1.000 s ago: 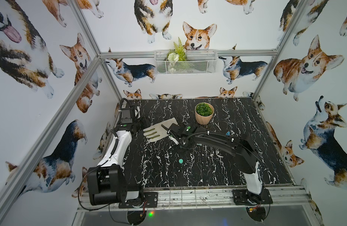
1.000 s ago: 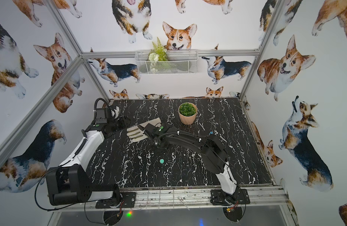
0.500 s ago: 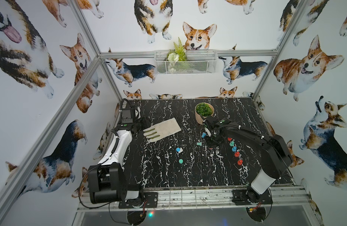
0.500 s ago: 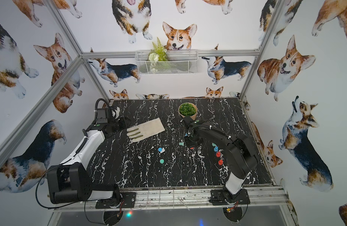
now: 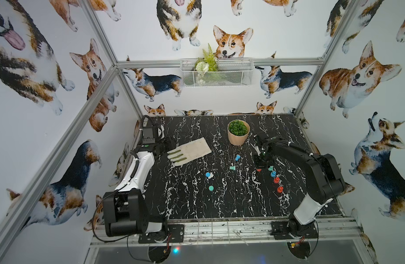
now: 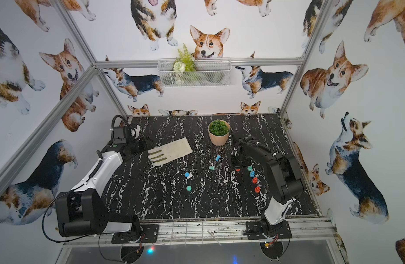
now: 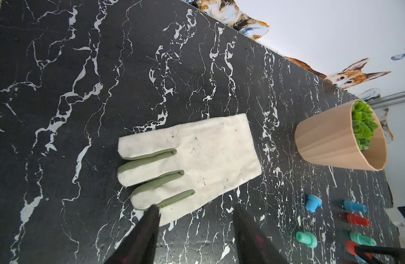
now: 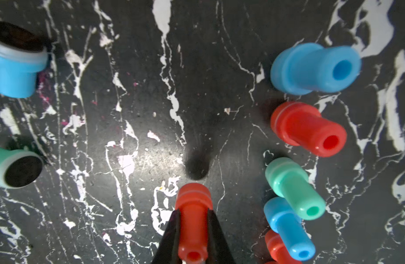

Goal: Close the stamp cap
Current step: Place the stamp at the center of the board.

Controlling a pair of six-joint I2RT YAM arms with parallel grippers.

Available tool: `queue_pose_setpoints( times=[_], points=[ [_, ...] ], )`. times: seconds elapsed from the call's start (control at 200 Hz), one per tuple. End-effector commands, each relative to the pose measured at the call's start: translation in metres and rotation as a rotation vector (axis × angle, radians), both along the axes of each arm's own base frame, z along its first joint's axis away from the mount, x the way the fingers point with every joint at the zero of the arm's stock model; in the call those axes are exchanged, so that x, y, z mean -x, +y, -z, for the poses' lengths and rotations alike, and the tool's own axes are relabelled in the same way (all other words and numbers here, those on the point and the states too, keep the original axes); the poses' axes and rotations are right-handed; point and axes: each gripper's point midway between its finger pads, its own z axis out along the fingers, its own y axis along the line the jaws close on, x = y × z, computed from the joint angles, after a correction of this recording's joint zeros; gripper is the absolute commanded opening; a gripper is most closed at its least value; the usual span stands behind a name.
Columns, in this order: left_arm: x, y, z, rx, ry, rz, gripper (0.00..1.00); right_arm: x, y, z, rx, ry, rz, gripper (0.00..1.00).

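My right gripper [image 8: 194,211] is shut on the handle of a red stamp [image 8: 193,219], wide end towards the table; in both top views it [image 5: 261,162] [image 6: 237,162] hovers by a row of several upright stamps [image 5: 276,180]. A blue stamp [image 8: 16,66] and a teal stamp [image 8: 14,168] lie uncapped, dark pads showing. A loose blue cap [image 5: 207,175] and a teal cap [image 5: 211,188] sit mid-table. My left gripper [image 7: 195,206] is open and holds nothing, at the glove's fingertips.
A white and green glove [image 5: 189,150] lies flat at the back left. A tan pot with a green plant [image 5: 238,132] stands behind the stamps, close to my right arm. Corgi-printed walls enclose the black marble table [image 5: 185,205].
My right arm has swung from the glove across to the right, ending beside the row of stamps. The left arm has stayed put.
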Motion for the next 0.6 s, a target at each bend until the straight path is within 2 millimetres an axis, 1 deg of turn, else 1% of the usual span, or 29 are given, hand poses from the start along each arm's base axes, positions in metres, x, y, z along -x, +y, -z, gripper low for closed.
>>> queue_pose_setpoints(
  times=[0.0,0.195,0.596],
  points=[
    [-0.003,0.0,-0.003,-0.002,-0.016,0.005,0.55,-0.004,-0.006,0.004,0.018,-0.014,0.005,0.1],
    [-0.004,-0.001,-0.002,0.004,-0.012,0.008,0.55,-0.004,-0.019,0.012,0.07,-0.017,0.02,0.15],
    [-0.003,0.0,-0.002,-0.002,-0.01,0.004,0.55,-0.007,-0.025,0.023,0.083,-0.034,0.021,0.18]
  ],
)
